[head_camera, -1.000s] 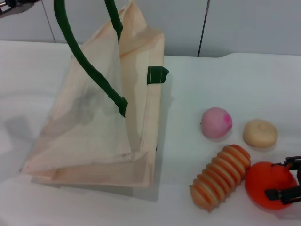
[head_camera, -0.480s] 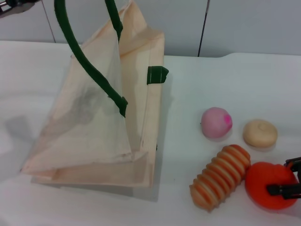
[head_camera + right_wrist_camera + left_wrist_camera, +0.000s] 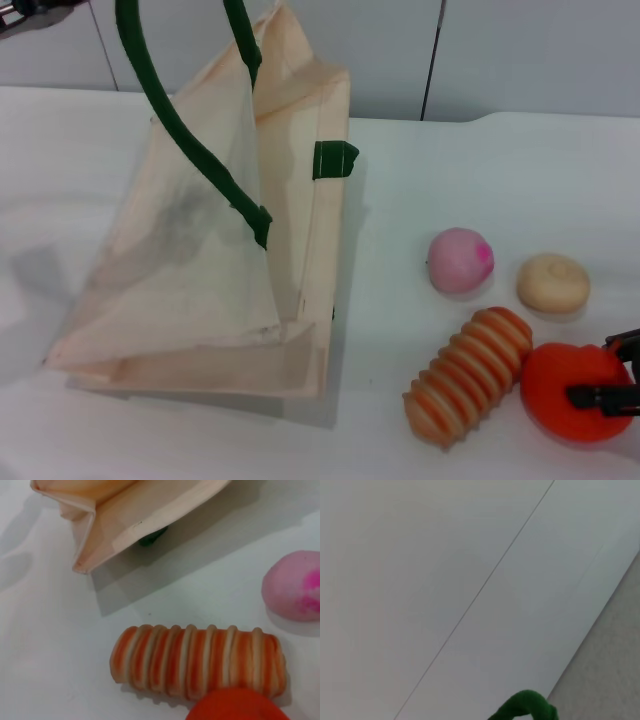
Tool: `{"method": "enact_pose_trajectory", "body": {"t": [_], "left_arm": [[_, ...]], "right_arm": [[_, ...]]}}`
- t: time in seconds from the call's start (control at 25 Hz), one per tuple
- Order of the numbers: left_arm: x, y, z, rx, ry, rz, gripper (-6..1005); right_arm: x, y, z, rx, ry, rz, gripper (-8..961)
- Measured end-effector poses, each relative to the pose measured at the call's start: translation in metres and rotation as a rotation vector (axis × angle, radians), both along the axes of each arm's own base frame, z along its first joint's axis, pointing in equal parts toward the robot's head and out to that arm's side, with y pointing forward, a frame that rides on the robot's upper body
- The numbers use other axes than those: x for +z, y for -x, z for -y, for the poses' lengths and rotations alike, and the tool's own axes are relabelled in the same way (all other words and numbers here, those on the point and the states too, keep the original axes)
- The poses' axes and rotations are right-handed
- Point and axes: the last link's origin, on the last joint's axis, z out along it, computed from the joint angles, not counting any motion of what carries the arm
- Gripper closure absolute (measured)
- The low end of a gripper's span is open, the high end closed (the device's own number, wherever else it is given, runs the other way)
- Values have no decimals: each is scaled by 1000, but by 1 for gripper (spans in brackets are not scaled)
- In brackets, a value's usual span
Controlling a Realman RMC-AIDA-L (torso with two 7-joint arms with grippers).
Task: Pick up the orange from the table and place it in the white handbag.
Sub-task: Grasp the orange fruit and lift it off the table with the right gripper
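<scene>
While the orange (image 3: 570, 405) rests on the table (image 3: 500, 180) at the near right edge of the head view, the right gripper (image 3: 612, 385) reaches in from the right with its dark fingers set over the fruit's right flank; whether they are clamped on it or merely alongside cannot be determined. The orange touches or nearly touches the ribbed striped oblong (image 3: 470, 388) on its left, with the pink ball (image 3: 460, 260) and a cream round piece (image 3: 553, 283) farther back. The white handbag (image 3: 220, 270) stands well apart to the left, one green handle (image 3: 175, 120) lifted upward out of view, apparently by the left arm, whose gripper is not visible; the left wrist view shows only a bit of green strap (image 3: 525, 707). Judged progress: the grasp stage is under way; lift, transfer across the oblong and release into the bag remain.
</scene>
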Motion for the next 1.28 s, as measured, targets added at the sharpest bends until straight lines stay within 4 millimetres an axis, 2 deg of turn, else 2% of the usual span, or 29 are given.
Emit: {"method": "enact_pose_trajectory", "body": {"t": [0.72, 0.8, 0.92, 1.28], "left_arm": [[0, 0, 0, 2, 4, 4, 877], [0, 0, 0, 3, 5, 5, 877], [1, -1, -1, 1, 5, 5, 877], [1, -2, -2, -2, 8, 10, 878]], "right_arm": [[4, 2, -1, 1, -2, -8, 549], [4, 3, -1, 4, -3, -14, 602], [5, 5, -1, 14, -3, -22, 623], [26, 6, -2, 13, -78, -58, 702]]}}
